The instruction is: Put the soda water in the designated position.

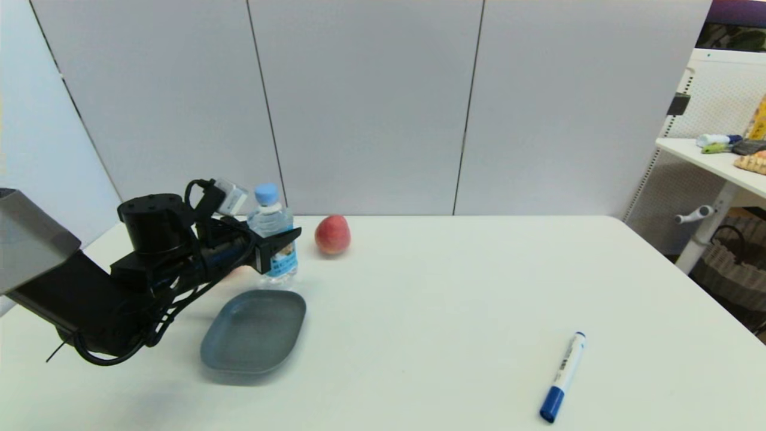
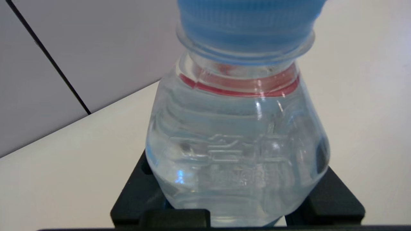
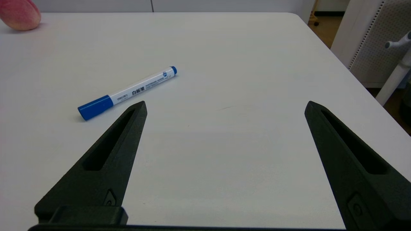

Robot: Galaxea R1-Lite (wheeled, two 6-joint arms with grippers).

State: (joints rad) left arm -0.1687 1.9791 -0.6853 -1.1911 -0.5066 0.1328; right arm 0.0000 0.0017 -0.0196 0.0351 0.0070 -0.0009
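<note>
left wrist view is showing the left gripper (image 2: pixel 237 211) clamping the soda water (image 2: pixel 237 150) upright for carrying; right gripper (image 3: pixel 224 107) is idling, jaws apart, marker pen (image 3: pixel 126 93) at ten o'clock.

Glossy clear plastic soda water (image 2: pixel 237 154), ribbed cap (image 2: pixel 247 25); matt black left gripper (image 1: pixel 276 250) fingers

Grey wall panels (image 1: pixel 365 102), white side table (image 1: pixel 712 158)
</note>
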